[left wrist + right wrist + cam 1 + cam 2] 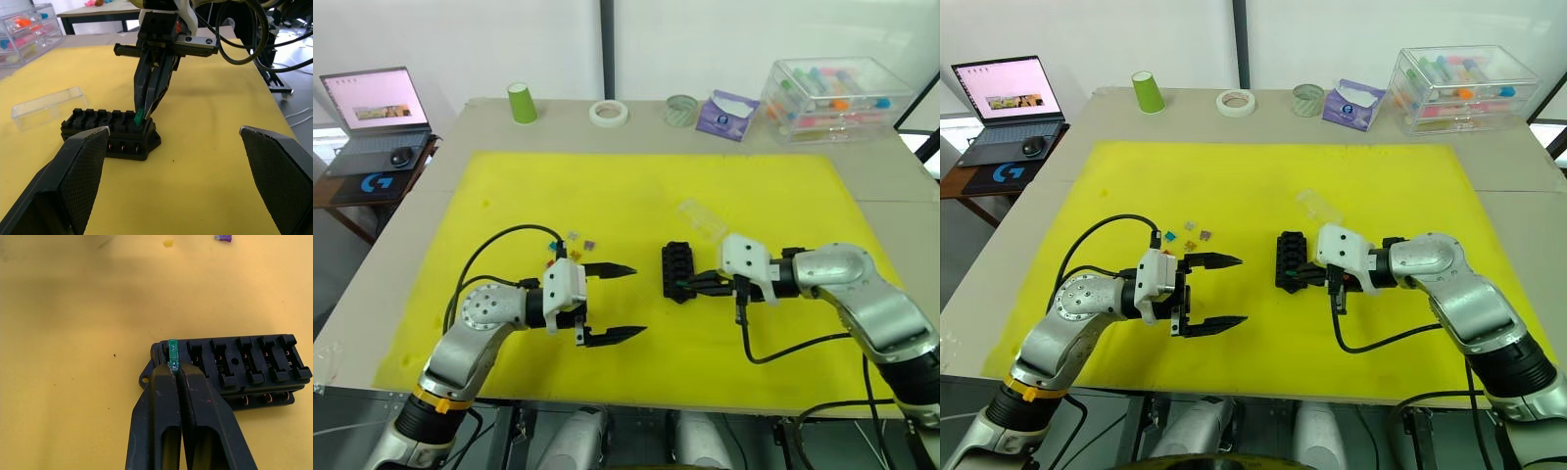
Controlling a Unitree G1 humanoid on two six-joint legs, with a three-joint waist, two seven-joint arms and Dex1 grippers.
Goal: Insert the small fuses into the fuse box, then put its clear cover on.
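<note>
The right gripper point(175, 368), fingers pinched on a green fuse point(172, 352), is being held over the end slot of the fuse box point(677, 270) mid-mat, the left gripper point(612, 302) being spread; a tilted blade risks being jammed.

The yellow mat point(607, 186) lies bare between the fuse box point(676, 270) and the loose fuses point(570, 245), leaving open passage there. The left gripper point(612, 302), jaws spread wide, occupies the mat near the loose fuses. The right gripper point(690, 285), closed on a green fuse point(172, 352), sits over the fuse box's near end and blocks approach from that side. The clear cover point(702, 219) lies just behind the fuse box. Cup point(522, 103), tape rolls point(608, 114) and storage box point(832, 98) line the far table edge, well apart.
</note>
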